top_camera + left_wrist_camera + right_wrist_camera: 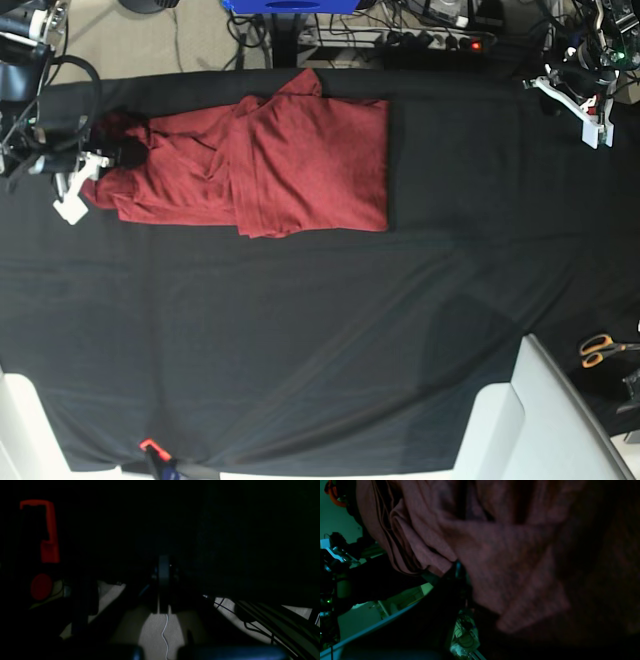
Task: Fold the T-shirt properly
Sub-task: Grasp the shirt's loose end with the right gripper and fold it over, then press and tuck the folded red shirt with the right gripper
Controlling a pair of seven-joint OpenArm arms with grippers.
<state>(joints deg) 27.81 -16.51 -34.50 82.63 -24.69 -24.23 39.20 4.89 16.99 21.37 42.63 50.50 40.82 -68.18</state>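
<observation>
Left wrist view: the frame is coming through almost black. The left gripper point(163, 587) is showing only as a dark shape with its jaws lying fully together, gripping nothing. Below it a strip of pale floor point(155, 630) and a white cable point(165, 632) are showing; something red point(50, 530) is glowing at far left. No shirt is appearing here.

Right wrist view: the shirt point(495, 555) is filling most of the frame, bunched in folds directly against the right gripper point(456, 567). The jaws are standing nearly together, and cloth is lying at the tips; whether a fold is actually being pinched cannot be told.

Base view: the shirt point(270, 165) is lying on the black table point(300, 350) near the far edge, toward the view's left, long axis running left to right. Its right part is sitting flat and squared; its left end is lying rumpled. The right gripper point(85, 165) is working at that rumpled end, so the cloth is stretching away from it toward the table's middle. The left gripper point(590, 115) is hanging well apart at the far right corner. Scissors point(600, 348) are lying at the right edge, well clear. Nothing is standing between gripper and shirt.
</observation>
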